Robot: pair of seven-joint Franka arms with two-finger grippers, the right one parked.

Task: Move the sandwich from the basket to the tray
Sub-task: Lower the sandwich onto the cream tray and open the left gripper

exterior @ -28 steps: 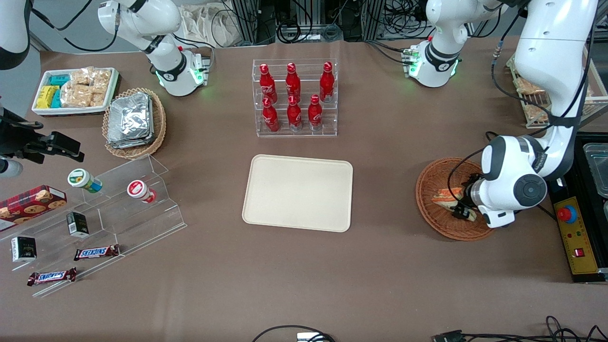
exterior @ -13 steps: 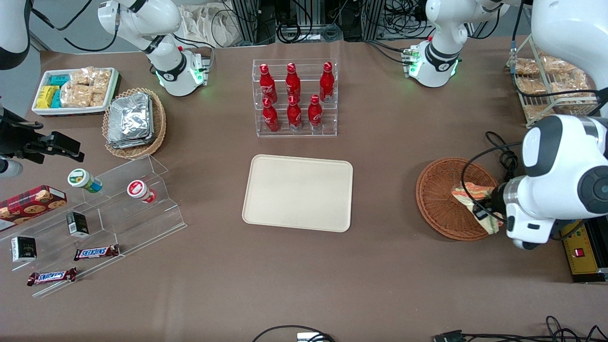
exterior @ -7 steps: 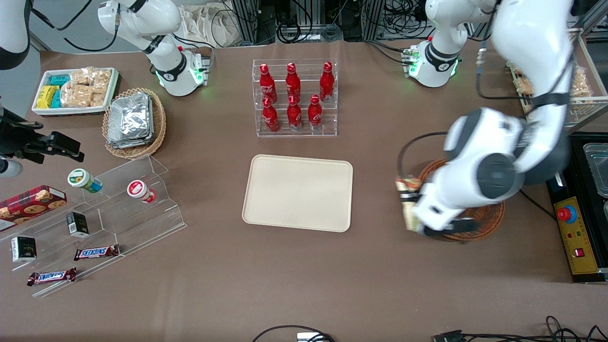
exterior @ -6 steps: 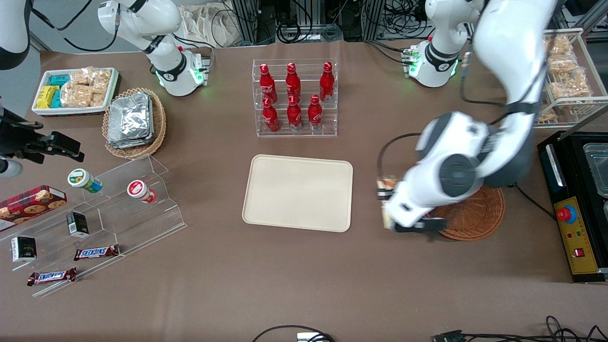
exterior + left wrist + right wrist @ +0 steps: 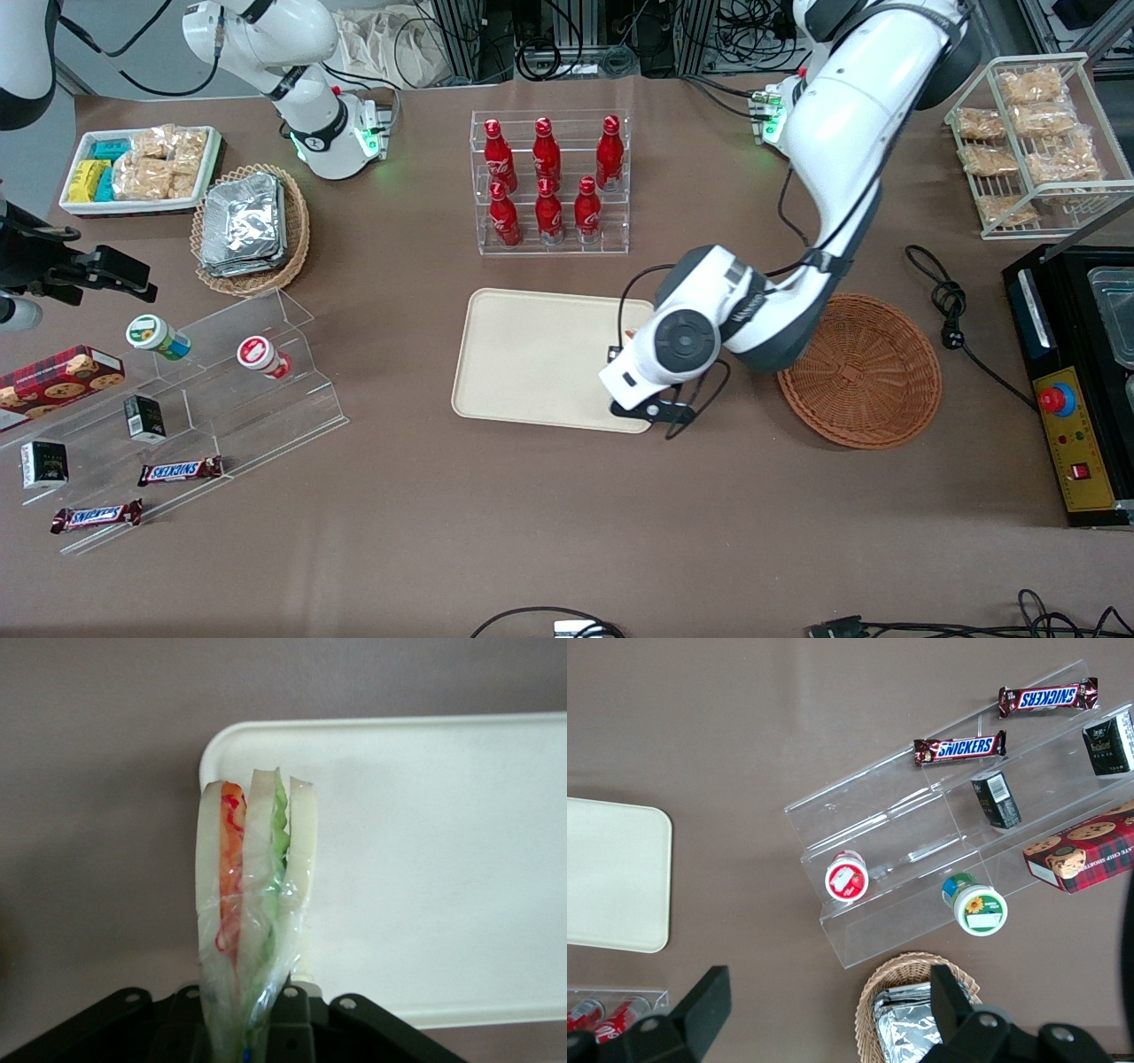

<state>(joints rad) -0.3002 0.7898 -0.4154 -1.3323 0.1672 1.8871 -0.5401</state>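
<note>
Sandwich held over tray edge

Gripper (image 5: 252, 1036) grips the wrapped sandwich (image 5: 252, 921) on edge, jaws closed on its upper end; it hangs above the cream tray (image 5: 532, 354) at the rim nearest the wicker basket (image 5: 864, 372); the basket lies well apart.

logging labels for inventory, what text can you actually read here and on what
"SNICKERS" on one chocolate bar
"SNICKERS" on a second chocolate bar
Cookie box, small dark cartons, bottles: print too small to read.
Sandwich in the tool over the tray: no text.
</note>
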